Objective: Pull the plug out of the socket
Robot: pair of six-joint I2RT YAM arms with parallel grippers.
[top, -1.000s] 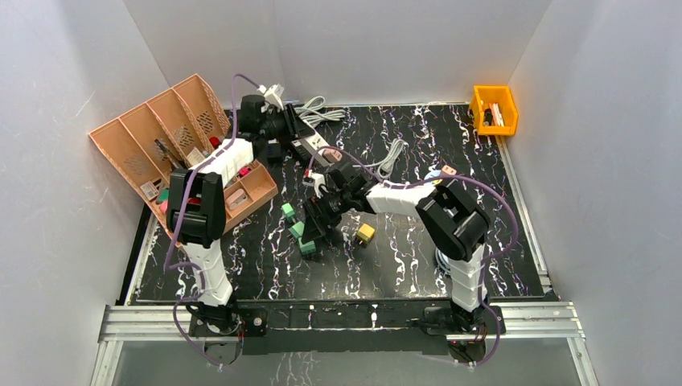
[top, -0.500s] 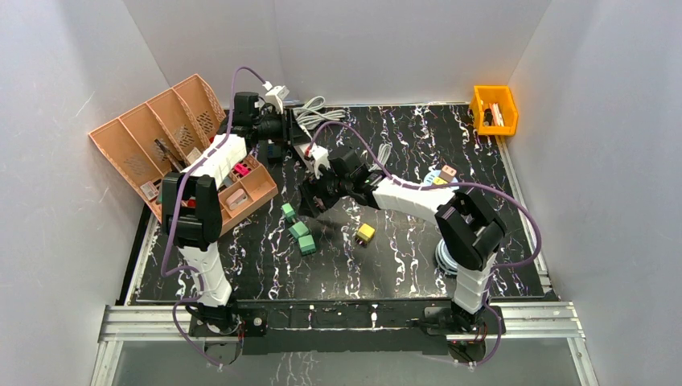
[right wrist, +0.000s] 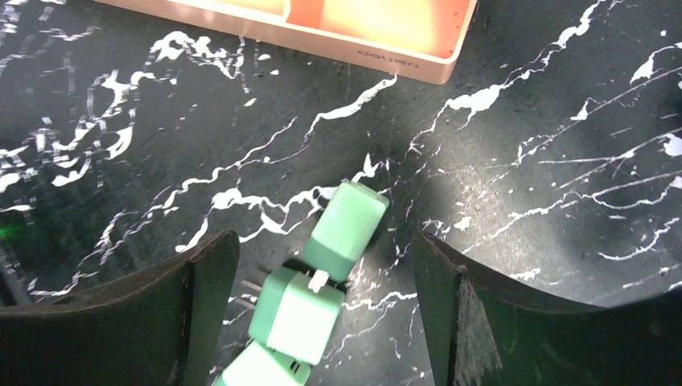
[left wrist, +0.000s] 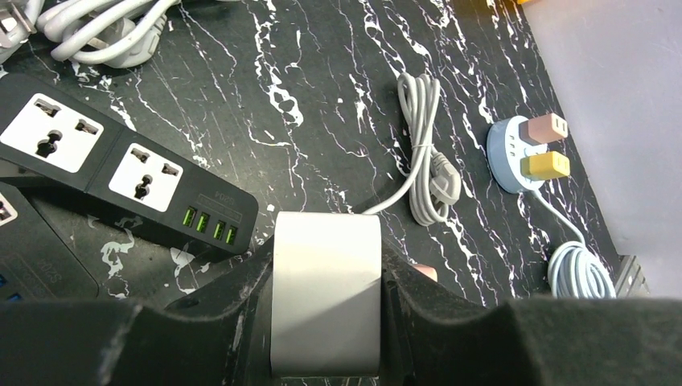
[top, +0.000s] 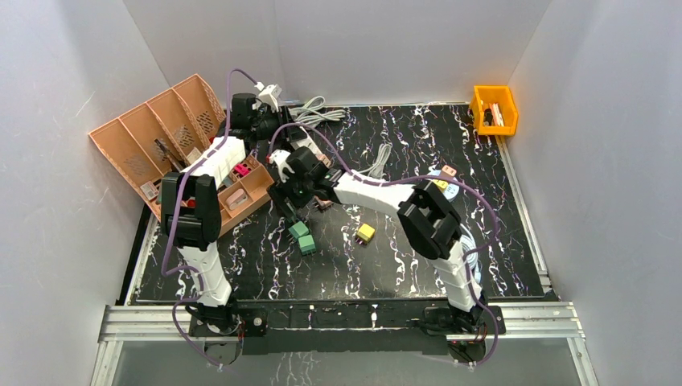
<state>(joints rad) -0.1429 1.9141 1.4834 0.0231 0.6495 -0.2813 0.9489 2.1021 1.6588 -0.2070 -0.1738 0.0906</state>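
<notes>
Left gripper (left wrist: 326,269) pinches the end of a white power strip tight between its jaws, clear of the black power strip (left wrist: 133,165), which lies just left of it. A white cable (left wrist: 426,161) and a round socket (left wrist: 505,149) carrying 1 pink and 1 yellow plug lie farther out. Right gripper (right wrist: 322,253) has its jaws spread, low over 3 green blocks (right wrist: 346,229) near the orange organizer (right wrist: 362,32).

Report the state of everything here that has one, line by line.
left gripper: shut on white power strip
white power strip: held
right gripper: open, over green plugs
green plugs: loose, unplugged
black power strip: both visible sockets empty
round socket: pink plug and yellow plug seated
white cable: bundled, unplugged
</notes>
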